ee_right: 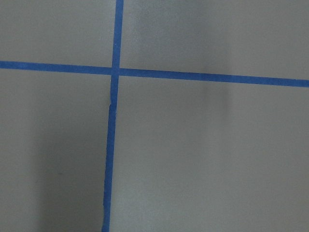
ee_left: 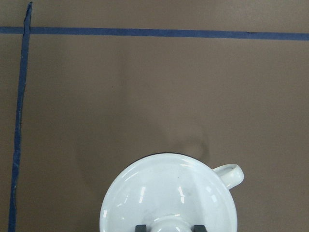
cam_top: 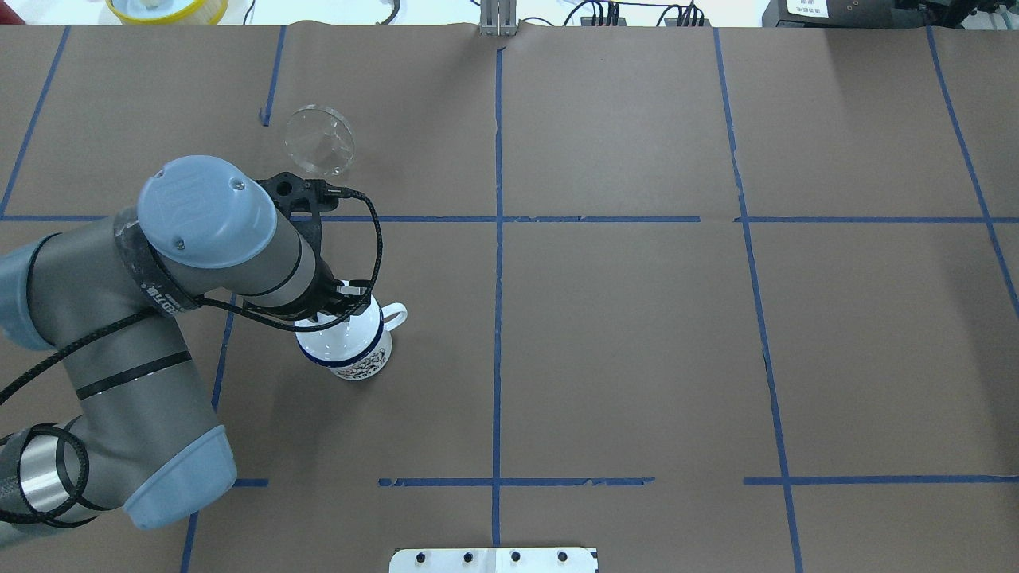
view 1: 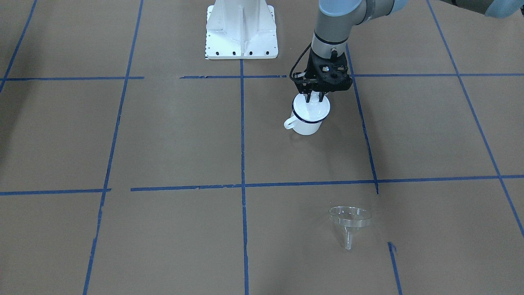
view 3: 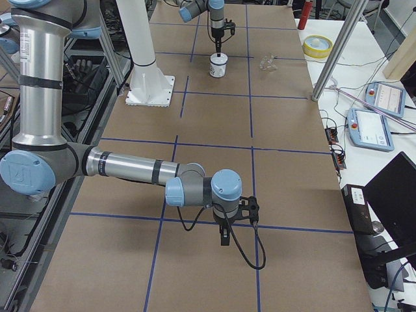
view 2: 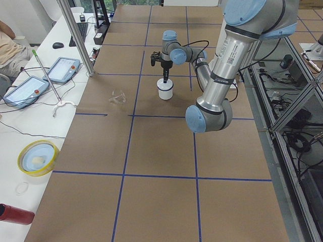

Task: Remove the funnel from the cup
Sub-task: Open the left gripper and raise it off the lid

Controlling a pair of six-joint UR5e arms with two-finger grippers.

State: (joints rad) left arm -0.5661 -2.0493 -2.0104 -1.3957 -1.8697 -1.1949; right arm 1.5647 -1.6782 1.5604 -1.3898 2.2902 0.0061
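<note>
The clear funnel (view 1: pixel 350 219) lies on the table by itself, well away from the cup; it also shows in the overhead view (cam_top: pixel 320 141). The white cup (view 1: pixel 307 125) with a dark blue rim stands upright, handle (ee_left: pixel 229 174) out to the side. A white round lid (ee_left: pixel 169 193) with a knob covers it. My left gripper (view 1: pixel 315 98) is straight above the cup, its fingers closed on either side of the lid's knob. My right gripper (view 3: pixel 224 237) hangs over bare table far from the cup; I cannot tell whether it is open or shut.
The table is brown paper with blue tape lines (view 1: pixel 242 135). The white robot base (view 1: pixel 241 30) stands behind the cup. A yellow-rimmed dish (view 2: pixel 36 156) and tablets (view 2: pixel 65 69) sit on the side bench, off the table.
</note>
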